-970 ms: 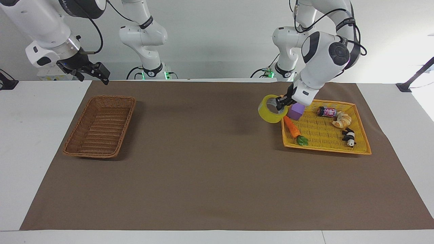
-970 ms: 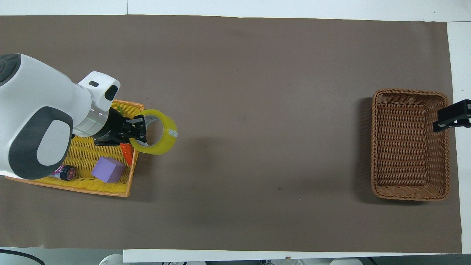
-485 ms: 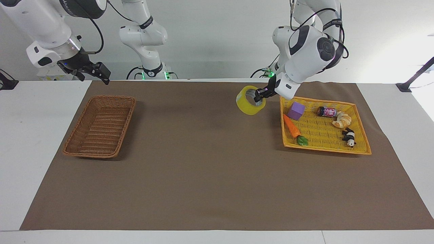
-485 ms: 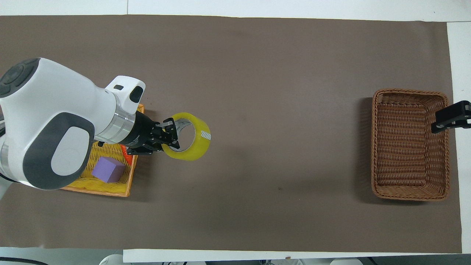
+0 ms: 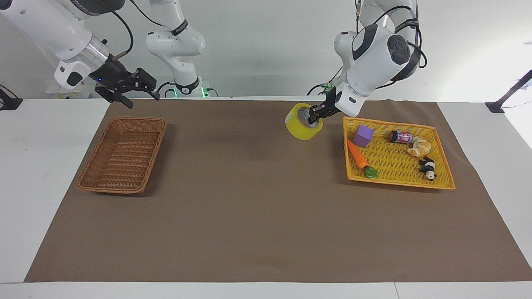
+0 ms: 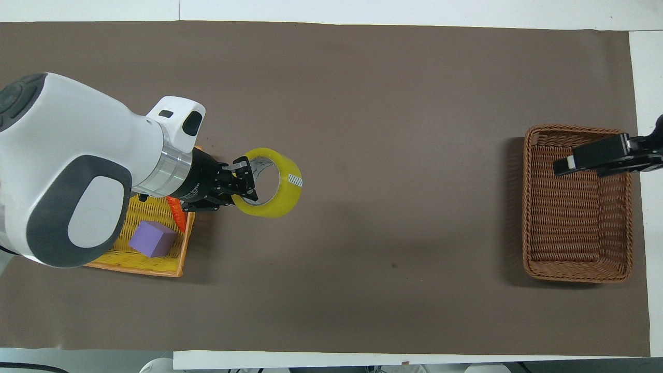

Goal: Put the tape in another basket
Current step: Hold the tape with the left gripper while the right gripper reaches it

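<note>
The tape (image 5: 300,127), a wide yellow roll with a pale core, hangs in the air over the brown mat beside the yellow tray. My left gripper (image 5: 314,116) is shut on its wall, one finger inside the ring; the overhead view shows the same grip of the left gripper (image 6: 247,182) on the tape (image 6: 282,201). The brown wicker basket (image 5: 124,153) lies empty at the right arm's end of the table, also seen as the basket (image 6: 575,217) from overhead. My right gripper (image 5: 142,99) hangs open in the air above that basket, touching nothing.
A flat yellow mesh tray (image 5: 399,182) at the left arm's end holds a purple cube (image 5: 363,136), a toy carrot (image 5: 359,158), a croissant toy (image 5: 419,147), a small panda (image 5: 427,167) and a small jar (image 5: 400,136). A brown mat (image 5: 249,207) covers the table.
My left gripper has carried the tape up and away from the yellow tray toward the table's middle. My right gripper has moved in over the wicker basket.
</note>
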